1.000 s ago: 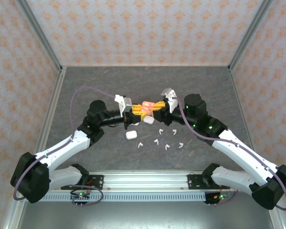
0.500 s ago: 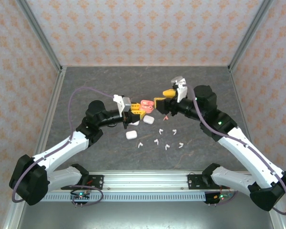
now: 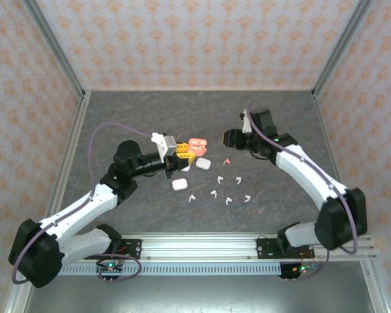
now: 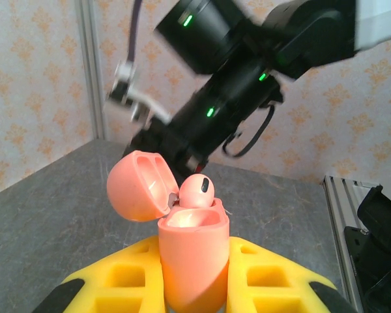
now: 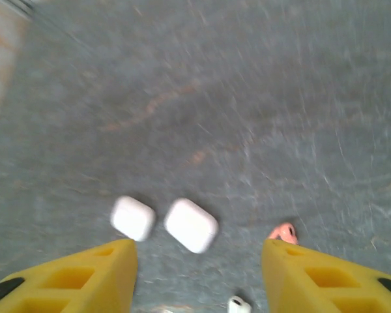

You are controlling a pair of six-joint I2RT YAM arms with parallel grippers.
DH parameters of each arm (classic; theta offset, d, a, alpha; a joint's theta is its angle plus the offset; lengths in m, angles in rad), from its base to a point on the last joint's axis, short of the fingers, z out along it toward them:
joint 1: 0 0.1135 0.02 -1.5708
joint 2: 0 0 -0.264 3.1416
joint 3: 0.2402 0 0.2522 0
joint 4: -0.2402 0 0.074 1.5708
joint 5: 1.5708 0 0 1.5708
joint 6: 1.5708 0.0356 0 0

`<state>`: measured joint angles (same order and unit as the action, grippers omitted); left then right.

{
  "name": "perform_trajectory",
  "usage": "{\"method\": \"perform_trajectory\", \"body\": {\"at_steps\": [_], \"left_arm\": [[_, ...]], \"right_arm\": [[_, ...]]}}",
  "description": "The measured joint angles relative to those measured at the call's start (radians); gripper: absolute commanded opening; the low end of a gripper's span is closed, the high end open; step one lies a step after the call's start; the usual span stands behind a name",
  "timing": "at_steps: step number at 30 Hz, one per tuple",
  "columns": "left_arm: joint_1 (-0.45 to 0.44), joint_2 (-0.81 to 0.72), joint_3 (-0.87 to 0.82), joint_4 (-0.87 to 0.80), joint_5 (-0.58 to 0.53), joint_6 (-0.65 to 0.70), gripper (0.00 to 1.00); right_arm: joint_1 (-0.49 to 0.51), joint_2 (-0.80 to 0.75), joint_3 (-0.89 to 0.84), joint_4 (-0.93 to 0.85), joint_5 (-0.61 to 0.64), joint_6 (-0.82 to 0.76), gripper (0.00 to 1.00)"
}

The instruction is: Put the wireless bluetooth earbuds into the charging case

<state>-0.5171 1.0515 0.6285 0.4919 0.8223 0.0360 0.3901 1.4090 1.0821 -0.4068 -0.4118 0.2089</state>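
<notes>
Earbuds [image 3: 214, 193], small white ones, lie strewn over the grey table [image 3: 137, 111] in front of the two arms. A loose pink earbud [image 3: 225, 160] lies at the far edge of the scatter, just right of a white case [image 3: 204, 163]. A second white case [image 3: 179, 184] sits nearer the left arm, beside the leftmost of the white ones. Above that clutter the left gripper [image 3: 184, 151] is clenched on a pink case [image 3: 197, 143], lifted off the table. From its wrist camera the lid [image 4: 137, 189] hangs open to the left, a seated pink earbud [image 4: 199, 189] pokes its head out of the case, and the yellow fingers [image 4: 274, 280] press against both sides. Right behind the open case looms the black right arm [image 4: 241, 98], blurred, blocking much of the wall beyond. The right gripper [image 3: 229, 138] hangs off to the right of the pink case, well apart from it, its jaws spread with nothing between them — it looks down on both white cases, the loose pink earbud and one white earbud [image 5: 237, 304] at the bottom edge.
</notes>
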Motion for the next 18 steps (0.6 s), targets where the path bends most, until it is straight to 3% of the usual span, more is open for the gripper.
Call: {"method": "perform_trajectory", "body": {"at_steps": [8,18], "left_arm": [[0.0,-0.021,-0.012,-0.017,-0.01,0.012,0.0],[0.0,-0.035,-0.016,-0.032,-0.02,0.017,0.0]], "right_arm": [[0.0,0.239,-0.001,-0.005,0.038,-0.011,0.48],[0.0,0.364,0.004,-0.004,0.033,-0.011,0.43]]}}
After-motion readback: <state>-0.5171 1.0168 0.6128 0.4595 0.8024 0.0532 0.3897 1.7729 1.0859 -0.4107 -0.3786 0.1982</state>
